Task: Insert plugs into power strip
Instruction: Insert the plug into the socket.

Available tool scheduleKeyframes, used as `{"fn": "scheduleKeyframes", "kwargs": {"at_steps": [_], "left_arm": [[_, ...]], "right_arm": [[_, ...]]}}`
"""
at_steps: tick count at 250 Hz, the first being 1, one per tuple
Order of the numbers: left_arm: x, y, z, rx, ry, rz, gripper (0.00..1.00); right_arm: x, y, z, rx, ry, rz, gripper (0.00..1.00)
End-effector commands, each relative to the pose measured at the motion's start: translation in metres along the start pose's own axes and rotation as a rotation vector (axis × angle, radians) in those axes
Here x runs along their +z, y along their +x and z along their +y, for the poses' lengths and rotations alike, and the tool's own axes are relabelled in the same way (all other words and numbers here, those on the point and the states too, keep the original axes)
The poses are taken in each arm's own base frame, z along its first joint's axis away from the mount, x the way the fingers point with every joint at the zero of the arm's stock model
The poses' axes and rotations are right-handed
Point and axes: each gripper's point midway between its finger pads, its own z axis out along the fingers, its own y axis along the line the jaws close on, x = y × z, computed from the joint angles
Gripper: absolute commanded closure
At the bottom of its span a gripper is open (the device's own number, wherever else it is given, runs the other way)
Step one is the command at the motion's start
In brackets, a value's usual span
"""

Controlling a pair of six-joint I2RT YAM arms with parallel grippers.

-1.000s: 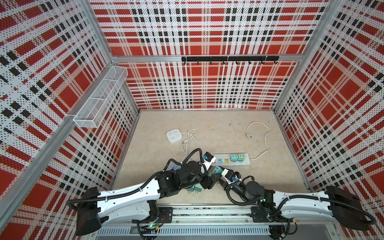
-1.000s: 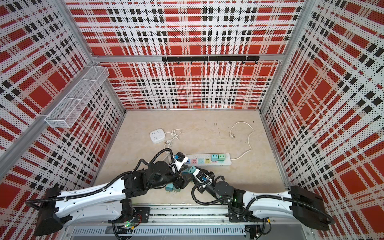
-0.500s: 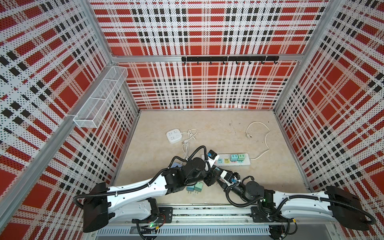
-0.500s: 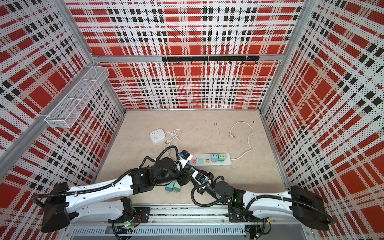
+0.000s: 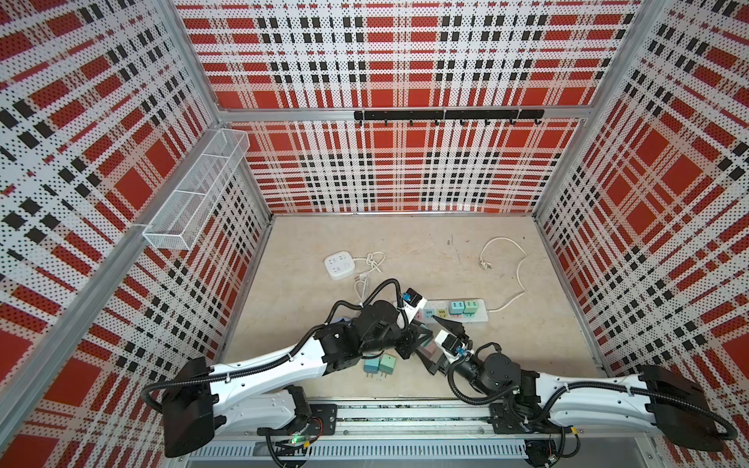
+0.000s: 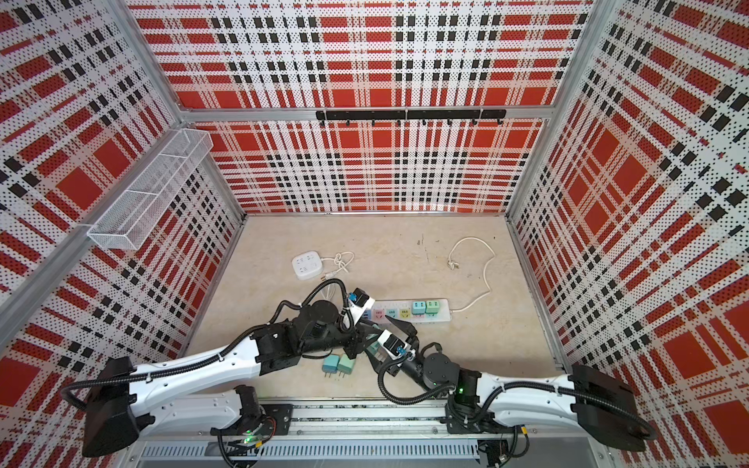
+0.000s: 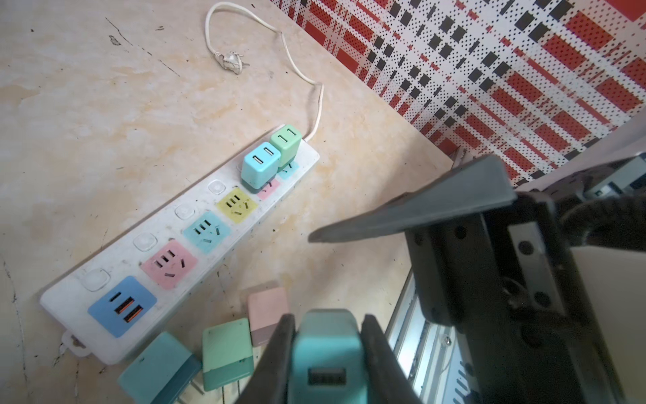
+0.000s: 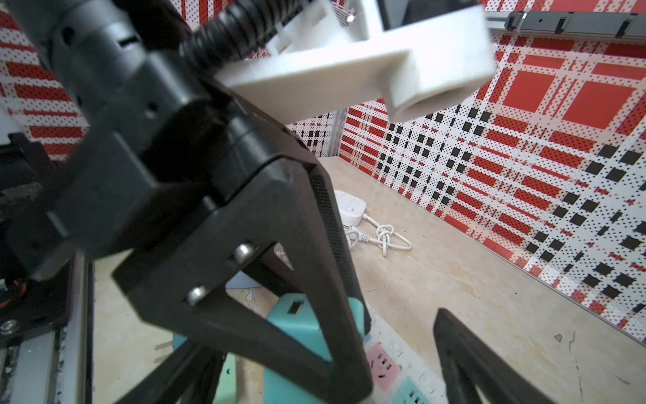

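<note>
Progress: two of eight plugs seated. A teal plug (image 7: 260,168) and a mint plug (image 7: 286,141) stand side by side at the right end of the power strip (image 7: 119,255). The pink socket (image 7: 170,264), teal socket (image 7: 207,231) and yellow socket (image 7: 237,204) are free; six plugs are left to go.

The left gripper (image 7: 327,325) is clamped on the held teal plug (image 7: 327,356), one finger on each side. Its prongs are not visible. The right gripper (image 5: 437,344) has its jaws spread wide and grips nothing. The held plug looks to sit between or just beside those jaws; contact cannot be told.

The held plug is on the near side of the strip, not over any socket yet. Next step, by judgement: carry it far and down onto a free socket.

Loose plugs: a pink plug (image 7: 267,311), a green plug (image 7: 227,353) and a darker teal plug (image 7: 157,367) lie against the strip's near edge. Nearer still, a blue-teal plug (image 5: 371,364) and a pale mint plug (image 5: 388,363) lie touching, prongs pointing near.
</note>
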Motion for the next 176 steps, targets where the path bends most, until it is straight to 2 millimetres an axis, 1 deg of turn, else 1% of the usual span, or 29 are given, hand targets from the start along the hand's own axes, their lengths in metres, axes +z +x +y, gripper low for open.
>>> {"fn": "scheduleKeyframes", "kwargs": {"at_steps": [1, 26, 53, 68, 91, 103, 118, 129, 145, 167, 176], "left_arm": [[-0.013, -0.011, 0.011, -0.002, -0.007, -0.046, 1.00], [-0.026, -0.016, 0.027, -0.004, -0.042, -0.084, 1.00], [-0.039, -0.019, 0.043, 0.008, -0.082, -0.124, 1.00], [-0.045, -0.020, 0.050, 0.033, -0.108, -0.141, 1.00], [-0.051, -0.021, 0.060, 0.064, -0.157, -0.162, 1.00], [-0.054, -0.022, 0.062, 0.088, -0.176, -0.170, 1.00], [-0.053, -0.020, 0.065, 0.120, -0.196, -0.166, 1.00], [-0.053, -0.020, 0.066, 0.152, -0.203, -0.166, 1.00], [-0.048, -0.018, 0.065, 0.222, -0.196, -0.150, 1.00], [-0.041, -0.015, 0.066, 0.292, -0.207, -0.121, 1.00], [-0.036, -0.012, 0.062, 0.322, -0.182, -0.100, 1.00]], "right_arm": [[-0.001, -0.012, -0.008, 0.052, 0.040, -0.019, 0.03], [-0.005, -0.005, -0.013, 0.075, 0.058, 0.011, 0.03], [-0.011, 0.003, -0.023, 0.105, 0.105, 0.036, 0.02], [-0.016, 0.007, -0.033, 0.126, 0.159, 0.053, 0.02], [-0.023, 0.011, -0.056, 0.161, 0.283, 0.091, 0.02], [-0.027, 0.014, -0.070, 0.185, 0.357, 0.121, 0.05], [-0.031, 0.020, -0.088, 0.221, 0.433, 0.174, 0.14], [-0.035, 0.026, -0.102, 0.262, 0.480, 0.215, 0.19], [-0.039, 0.035, -0.120, 0.334, 0.530, 0.264, 0.24], [-0.042, 0.048, -0.139, 0.423, 0.565, 0.301, 0.29], [-0.043, 0.053, -0.146, 0.451, 0.578, 0.309, 0.32]]}}
